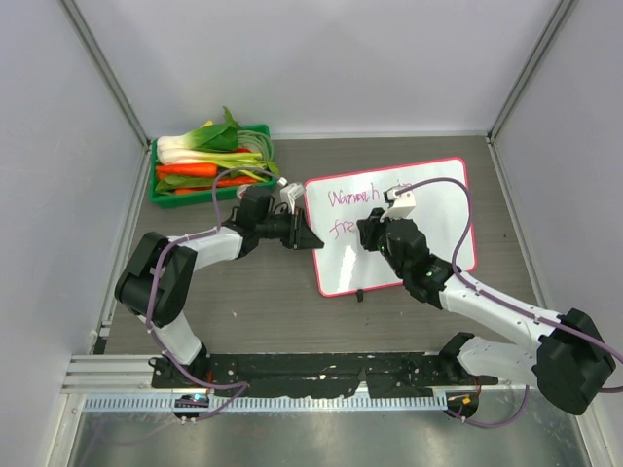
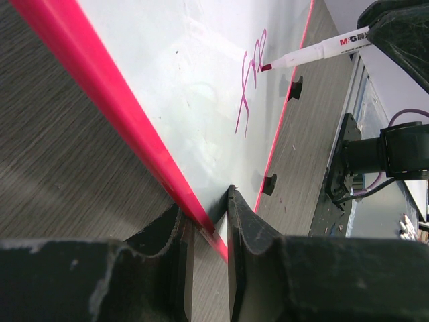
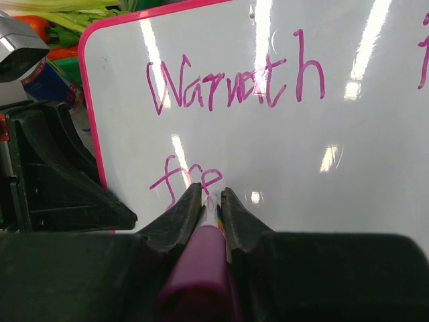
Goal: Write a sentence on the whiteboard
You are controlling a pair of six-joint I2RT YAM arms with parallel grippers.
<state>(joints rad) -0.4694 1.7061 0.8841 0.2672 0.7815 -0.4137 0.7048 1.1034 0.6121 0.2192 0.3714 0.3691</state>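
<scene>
The sentence [image 3: 234, 84] runs in thin pink handwriting: "Warmth" on the top line, with more strokes further right, and "fre" begun beneath it. It sits on the left half of the whiteboard [image 1: 428, 243], a glossy white board with a pink-red frame that lies skewed on the tabletop [image 1: 253, 311], right of centre. The tip of a pink marker [image 2: 315, 52] touches the board at the last letter of the lower line. The right gripper [image 3: 212, 196] is clenched around this marker's barrel, above the board's middle. The left gripper [image 2: 213, 209] pinches the board's left frame edge between its fingers. Beyond the left arm, in the far left corner, a green crate [image 1: 162, 193] holds vegetables, just apart from the board's corner.
</scene>
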